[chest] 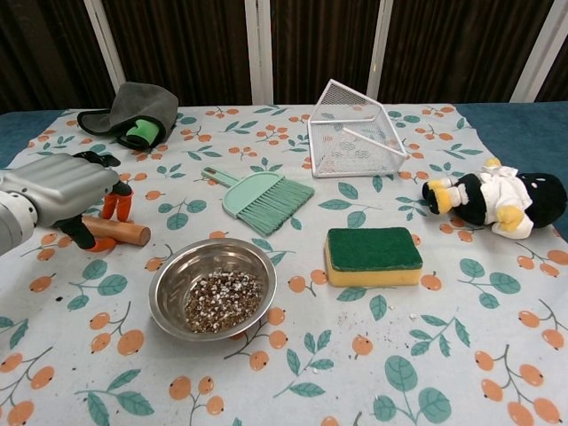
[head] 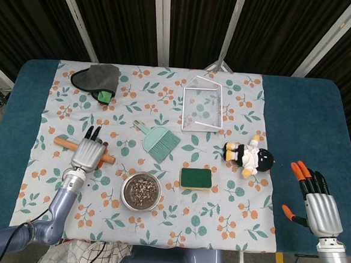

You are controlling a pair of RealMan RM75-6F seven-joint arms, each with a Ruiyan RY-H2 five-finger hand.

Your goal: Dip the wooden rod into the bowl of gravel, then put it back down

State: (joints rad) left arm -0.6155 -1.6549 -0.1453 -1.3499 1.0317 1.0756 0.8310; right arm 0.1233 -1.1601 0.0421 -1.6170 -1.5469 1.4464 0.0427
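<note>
A: We log the wooden rod lying flat on the flowered cloth, at about 9 o'clock from the table centre. The left hand sits over its middle.

B: Fingers?

A: In the chest view the fingers curl down over the rod, orange tips at the wood on both sides. We cannot tell whether they actually grip it; the rod lies on the cloth.

B: And the bowl of gravel?

A: At 4 o'clock from the left hand, near it, not touching. Steel, grey and white grit inside.

B: Right side?

A: The right hand hovers over the bare blue table at 4 o'clock, well apart from everything, fingers straight and spread, holding nothing.

B: Other items?

A: We note a green hand brush at 12 o'clock from the bowl, a sponge at its 2 o'clock, a plush toy, a wire basket on its side, and a grey cloth at the far left.
</note>
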